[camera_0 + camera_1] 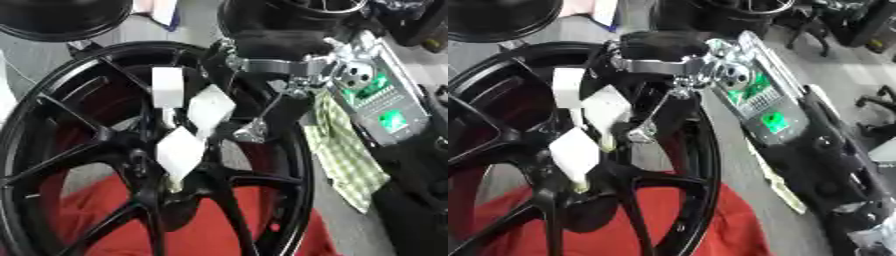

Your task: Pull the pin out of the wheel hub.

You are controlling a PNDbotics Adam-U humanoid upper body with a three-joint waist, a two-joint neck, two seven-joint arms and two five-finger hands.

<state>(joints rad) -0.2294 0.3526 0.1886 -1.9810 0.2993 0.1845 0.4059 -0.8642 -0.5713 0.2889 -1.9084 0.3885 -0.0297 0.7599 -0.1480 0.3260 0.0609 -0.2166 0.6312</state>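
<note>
My right hand (188, 125) reaches over the wheel hub (153, 165), fingertips close to the white-capped pins set in it, so pulling remains.

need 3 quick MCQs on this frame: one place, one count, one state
1. Where is the checked cloth?
A. right of the wheel
B. draped over the hub
C. left of the wheel

2. How many white caps sit among the spokes?
A. one
B. three
C. five

3. What is the left robot hand doing?
A. gripping the rim
B. resting on the red cloth
C. not in view

Key:
1 A: the checked cloth lies beside the right rim of the wheel, under the right arm.
2 B: three white caps show near the hub.
3 C: only the arm from the right appears in both eye views.
</note>
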